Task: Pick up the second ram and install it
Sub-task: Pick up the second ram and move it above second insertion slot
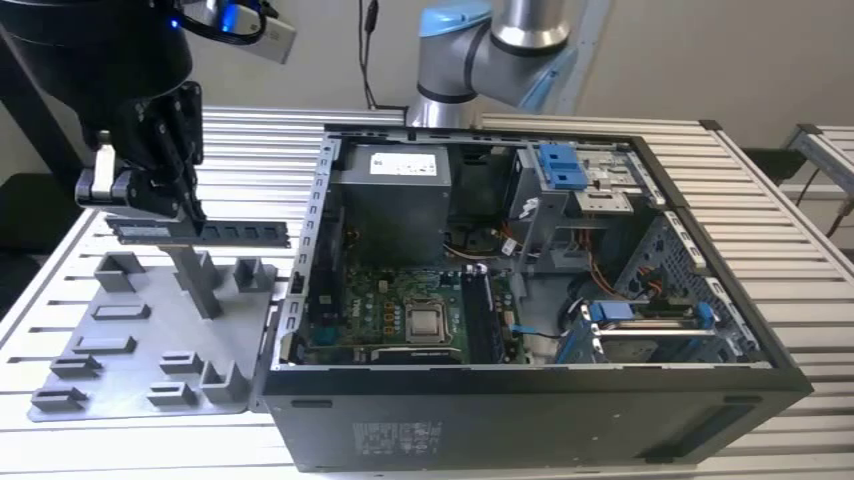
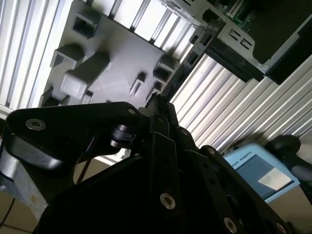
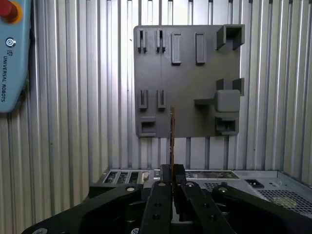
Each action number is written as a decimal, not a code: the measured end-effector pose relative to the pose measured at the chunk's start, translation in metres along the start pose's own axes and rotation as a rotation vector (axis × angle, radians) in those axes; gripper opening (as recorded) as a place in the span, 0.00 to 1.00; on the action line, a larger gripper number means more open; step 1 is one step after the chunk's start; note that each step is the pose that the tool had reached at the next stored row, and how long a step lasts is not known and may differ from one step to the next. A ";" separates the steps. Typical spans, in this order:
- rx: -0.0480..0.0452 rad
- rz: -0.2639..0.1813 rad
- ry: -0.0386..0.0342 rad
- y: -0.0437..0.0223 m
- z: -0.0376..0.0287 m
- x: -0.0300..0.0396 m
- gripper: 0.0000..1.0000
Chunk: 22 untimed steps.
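In the exterior view my gripper point(image 1: 144, 207) hangs at the left, above the grey tray point(image 1: 134, 330). It is shut on the middle of the second ram point(image 1: 200, 232), a dark flat stick held level with one end pointing toward the open computer case point(image 1: 534, 420). The stick is lifted off the tray, beside a tall grey post point(image 1: 200, 280). In the first wrist view the ram point(image 3: 171, 134) is a thin edge-on bar sticking out from the closed fingers point(image 3: 165, 171). In the second wrist view the ram point(image 2: 181, 70) runs out from the fingertips point(image 2: 157, 103) over the tray point(image 2: 117, 63).
The case lies open on a slatted metal table point(image 1: 801, 300), its motherboard point(image 1: 400, 300) facing up with dark slots point(image 1: 481, 315) beside the processor socket. A power supply point(image 1: 394, 190) and blue drive brackets point(image 1: 561, 165) stand further in. A teach pendant point(image 3: 9, 58) lies on the table.
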State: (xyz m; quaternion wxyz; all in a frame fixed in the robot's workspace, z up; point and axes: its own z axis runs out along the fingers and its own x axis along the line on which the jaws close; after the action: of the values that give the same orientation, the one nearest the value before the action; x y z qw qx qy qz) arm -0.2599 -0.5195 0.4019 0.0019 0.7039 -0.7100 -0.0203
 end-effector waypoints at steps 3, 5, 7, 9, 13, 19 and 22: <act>-0.0001 -0.001 0.0001 -0.0076 -0.0003 -0.0001 0.14; -0.0001 -0.001 0.0000 -0.0129 -0.0004 -0.0001 0.14; -0.0001 -0.002 0.0000 -0.0183 -0.0006 -0.0002 0.14; -0.0001 -0.002 0.0001 -0.0235 -0.0007 -0.0002 0.14; -0.0001 -0.003 0.0001 -0.0322 -0.0010 -0.0003 0.14; -0.0001 -0.005 0.0002 -0.0481 -0.0015 -0.0004 0.14; -0.0002 -0.006 0.0002 -0.0557 -0.0018 -0.0005 0.14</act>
State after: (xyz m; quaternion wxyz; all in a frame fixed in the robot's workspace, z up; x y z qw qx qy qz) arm -0.2042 -0.5195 0.4020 0.0020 0.7060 -0.7079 -0.0203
